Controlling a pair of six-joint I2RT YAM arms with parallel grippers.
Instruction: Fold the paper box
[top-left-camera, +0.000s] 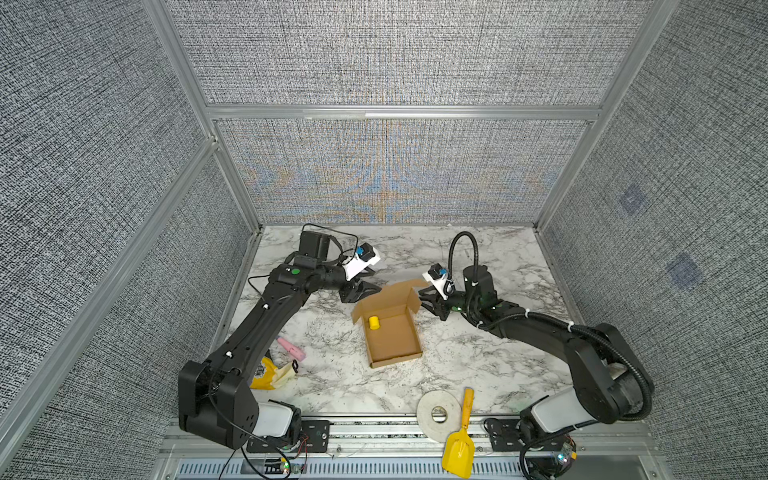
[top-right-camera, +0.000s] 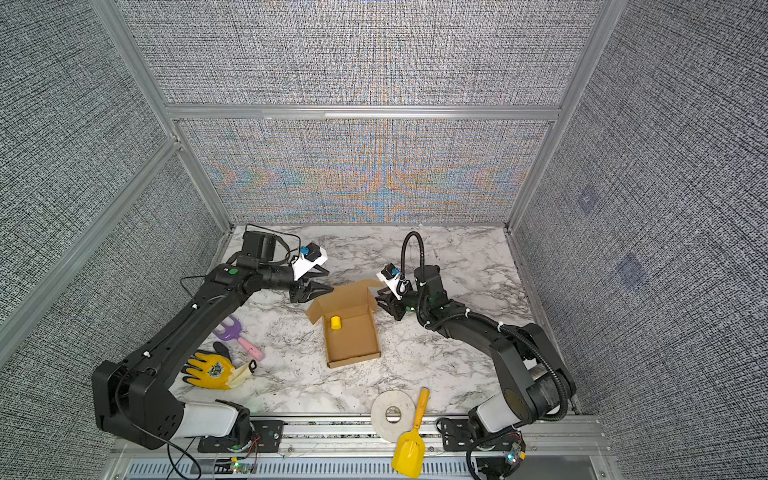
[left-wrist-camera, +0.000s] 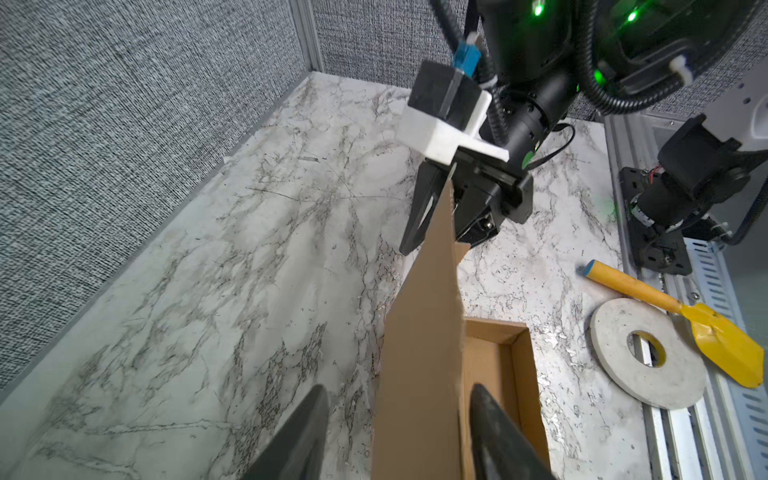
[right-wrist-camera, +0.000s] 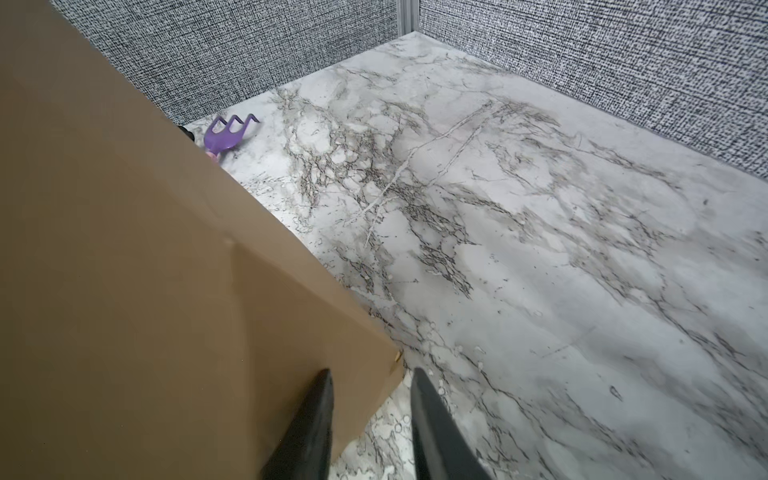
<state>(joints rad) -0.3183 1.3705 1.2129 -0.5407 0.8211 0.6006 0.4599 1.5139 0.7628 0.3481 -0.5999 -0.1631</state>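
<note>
Resting inside paper box (top-left-camera: 395, 345), yellow cylinder (top-left-camera: 374, 322); left pincer (top-left-camera: 376, 279) and right pincer (top-left-camera: 421, 299) spread.

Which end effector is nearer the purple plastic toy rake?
Left. The left end effector is at the far left flap of the brown cardboard box, toward the purple rake; the right end effector is across the box, at its far right corner.

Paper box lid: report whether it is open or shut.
Open. In both top views the paper box shows its bare inside with a yellow cylinder in it, and its lid stands raised at the far edge.
</note>
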